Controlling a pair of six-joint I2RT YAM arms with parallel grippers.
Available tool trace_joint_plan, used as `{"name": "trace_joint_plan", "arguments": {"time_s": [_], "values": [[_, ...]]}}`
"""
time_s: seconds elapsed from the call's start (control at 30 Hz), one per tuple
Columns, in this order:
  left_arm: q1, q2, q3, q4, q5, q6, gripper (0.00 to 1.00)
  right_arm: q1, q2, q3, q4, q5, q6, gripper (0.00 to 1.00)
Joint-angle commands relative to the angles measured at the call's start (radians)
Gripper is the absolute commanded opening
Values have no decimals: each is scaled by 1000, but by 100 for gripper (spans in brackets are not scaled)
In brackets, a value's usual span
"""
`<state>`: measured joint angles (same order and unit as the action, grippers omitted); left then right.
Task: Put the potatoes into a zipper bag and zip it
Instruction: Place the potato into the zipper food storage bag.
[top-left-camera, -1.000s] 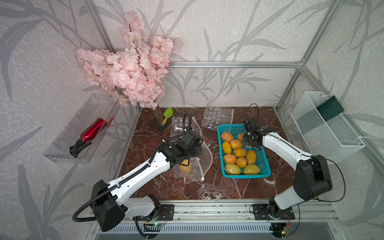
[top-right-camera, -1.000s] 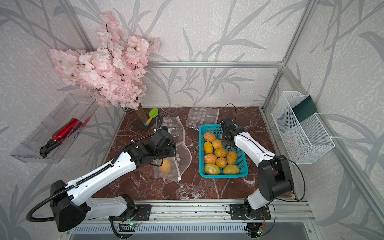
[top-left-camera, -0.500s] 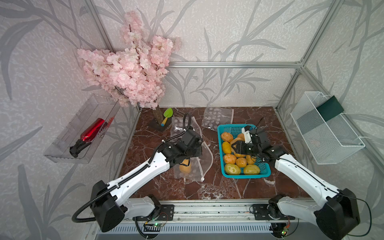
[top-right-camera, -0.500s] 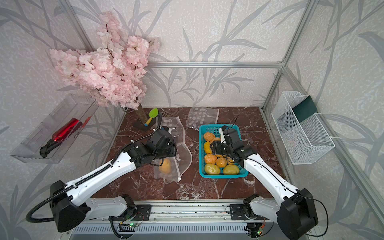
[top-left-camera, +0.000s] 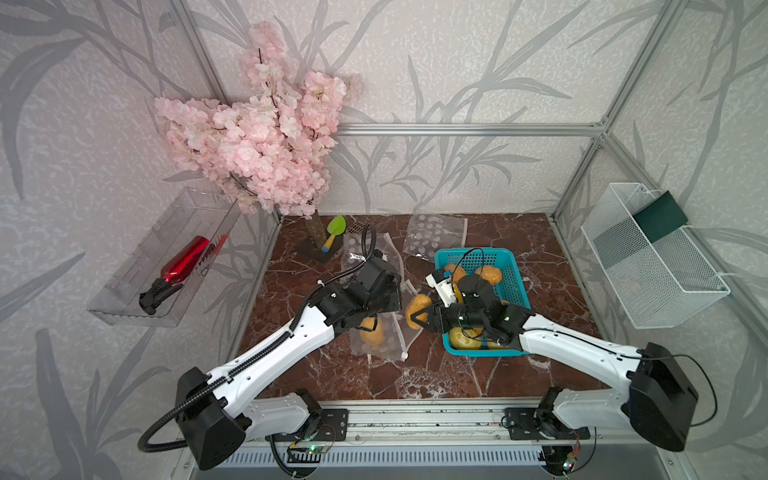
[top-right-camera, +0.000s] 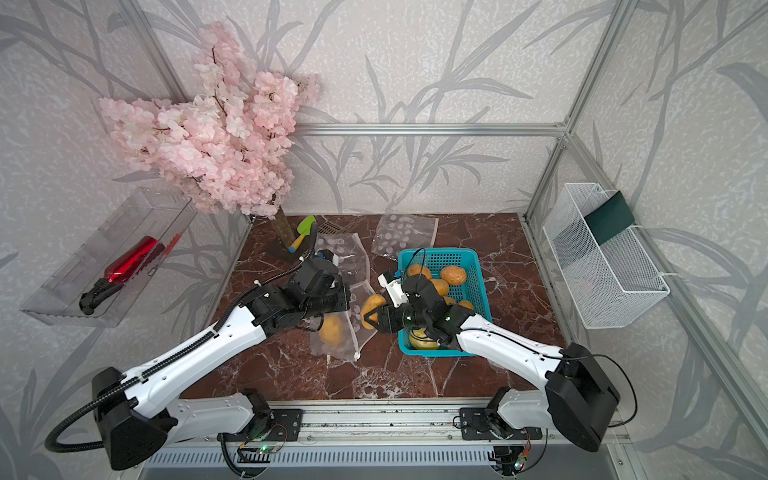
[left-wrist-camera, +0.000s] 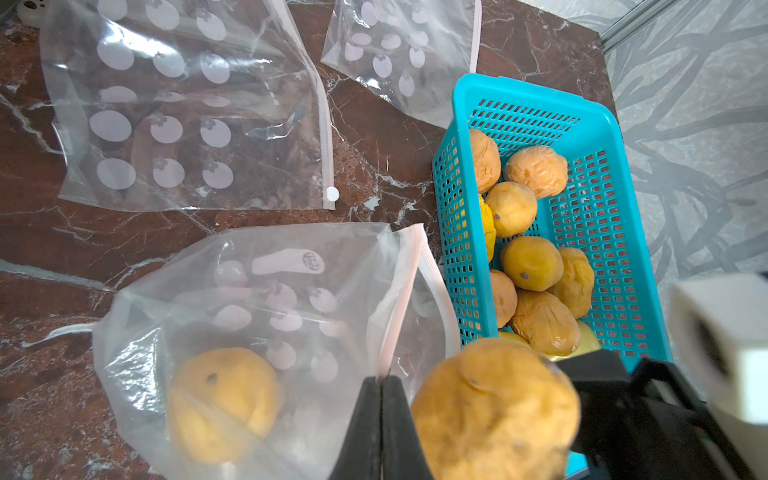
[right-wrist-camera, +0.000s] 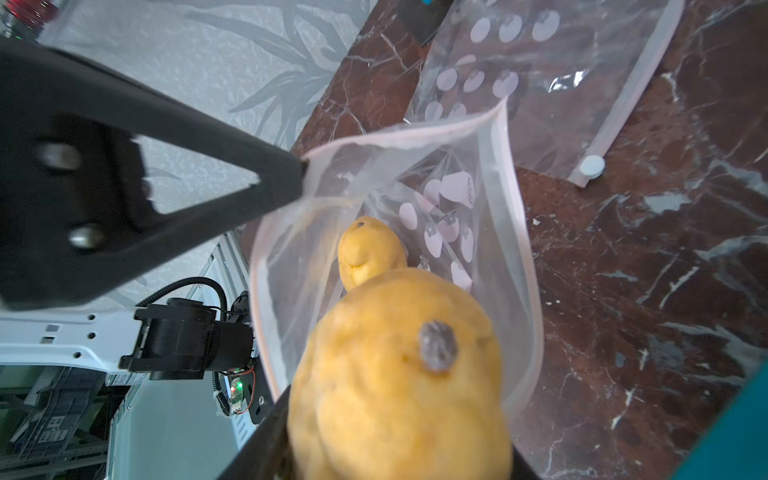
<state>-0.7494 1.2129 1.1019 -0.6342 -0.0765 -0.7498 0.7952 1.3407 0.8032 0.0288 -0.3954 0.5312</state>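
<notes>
My left gripper is shut on the pink zip edge of a clear zipper bag and holds its mouth open; one potato lies inside. In both top views this bag lies left of the teal basket. My right gripper is shut on a tan potato, hanging just in front of the bag's mouth. Several more potatoes lie in the basket.
Two flat empty zipper bags lie on the marble table beyond the held one. A pink blossom branch and a green trowel stand at the back left. A white wire basket hangs on the right wall.
My right gripper has come from the far end of the basket leftward to the bag's mouth, carrying a potato. The left gripper has kept its hold on the bag.
</notes>
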Motion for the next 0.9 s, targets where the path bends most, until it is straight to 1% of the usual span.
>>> {"name": "trace_joint_plan", "arguments": {"time_s": [0.0, 0.1, 0.2, 0.33, 0.4, 0.5, 0.57, 0.67, 0.77, 0.87], "values": [[7, -29, -8, 21, -10, 22, 0, 4, 72, 47, 49, -22, 3, 40], [7, -41, -14, 33, -20, 37, 0, 9, 139, 84, 27, -15, -9, 41], [7, -53, -22, 57, -19, 65, 0, 13, 180, 111, 4, 14, -24, 46], [6, -81, -60, 132, 20, 110, 0, 16, 199, 137, -33, 59, -47, 61], [7, -92, -75, 143, -9, 116, 0, 18, 193, 145, -60, 83, -60, 72], [6, -95, -78, 135, -72, 131, 0, 19, 157, 149, -109, 139, -80, 86], [7, -94, -80, 125, -108, 133, 0, 19, 122, 153, -146, 181, -96, 92], [7, -96, -87, 131, -132, 142, 0, 19, 50, 150, -210, 261, -123, 94], [6, -99, -86, 128, -150, 151, 0, 10, -47, 135, -271, 408, -135, 96], [7, -100, -85, 143, -124, 151, 0, -30, -159, 113, -312, 472, -146, 97]]}}
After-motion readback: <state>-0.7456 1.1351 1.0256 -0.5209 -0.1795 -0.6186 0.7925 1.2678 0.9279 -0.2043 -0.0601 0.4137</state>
